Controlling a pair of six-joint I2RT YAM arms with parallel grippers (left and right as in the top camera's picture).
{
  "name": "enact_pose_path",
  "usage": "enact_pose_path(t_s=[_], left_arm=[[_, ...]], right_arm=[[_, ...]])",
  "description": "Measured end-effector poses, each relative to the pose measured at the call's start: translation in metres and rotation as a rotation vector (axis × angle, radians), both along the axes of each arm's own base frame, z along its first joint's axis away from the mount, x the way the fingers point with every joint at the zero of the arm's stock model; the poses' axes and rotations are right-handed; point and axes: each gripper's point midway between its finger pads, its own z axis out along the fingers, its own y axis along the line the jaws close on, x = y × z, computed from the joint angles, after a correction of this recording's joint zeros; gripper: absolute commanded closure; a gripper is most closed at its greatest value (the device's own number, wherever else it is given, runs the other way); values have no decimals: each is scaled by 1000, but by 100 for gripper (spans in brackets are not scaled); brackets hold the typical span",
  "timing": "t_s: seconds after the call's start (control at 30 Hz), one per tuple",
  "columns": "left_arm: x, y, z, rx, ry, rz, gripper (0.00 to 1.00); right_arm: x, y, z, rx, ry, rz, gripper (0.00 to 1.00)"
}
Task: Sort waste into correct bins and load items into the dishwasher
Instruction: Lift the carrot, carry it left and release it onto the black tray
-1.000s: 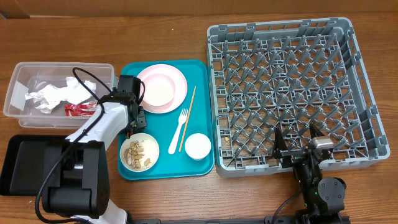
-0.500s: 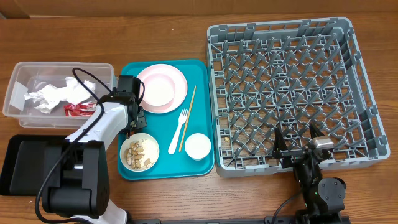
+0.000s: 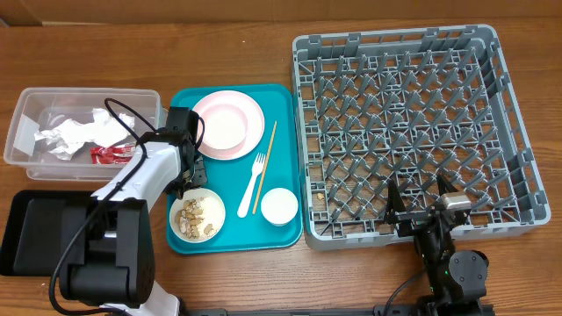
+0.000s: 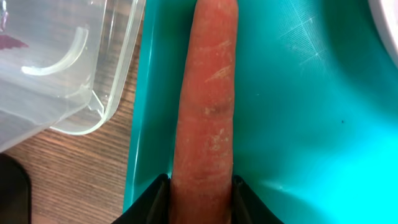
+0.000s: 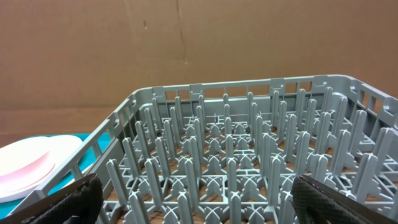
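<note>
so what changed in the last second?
Left gripper has closed on the carrot lying on the teal tray; the arm barely shifted. Right gripper stays open by the dish rack; plate and fork unmoved.

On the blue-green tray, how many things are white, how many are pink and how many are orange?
White: 3 (bowl, cup, fork)
Pink: 2 (plate, bowl)
Orange: 1 (carrot)
Total: 6
</note>
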Motion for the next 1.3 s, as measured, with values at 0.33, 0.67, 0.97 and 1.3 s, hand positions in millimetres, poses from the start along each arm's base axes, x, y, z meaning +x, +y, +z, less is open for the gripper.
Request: enact_pose_path(t_s=[0.33,0.67,0.97,1.3], left_arm=[[33,-5,60,-18,-79,-2,96],[42,-18,148,-110,-240,9,96],[-10,19,170,43,-214,317,96],[-45,68,204,248,-360,679,96]], right_arm=[[0,0,0,0,0,0,0],[0,0,0,0,0,0,0],[0,0,0,0,0,0,0],[0,0,0,0,0,0,0]])
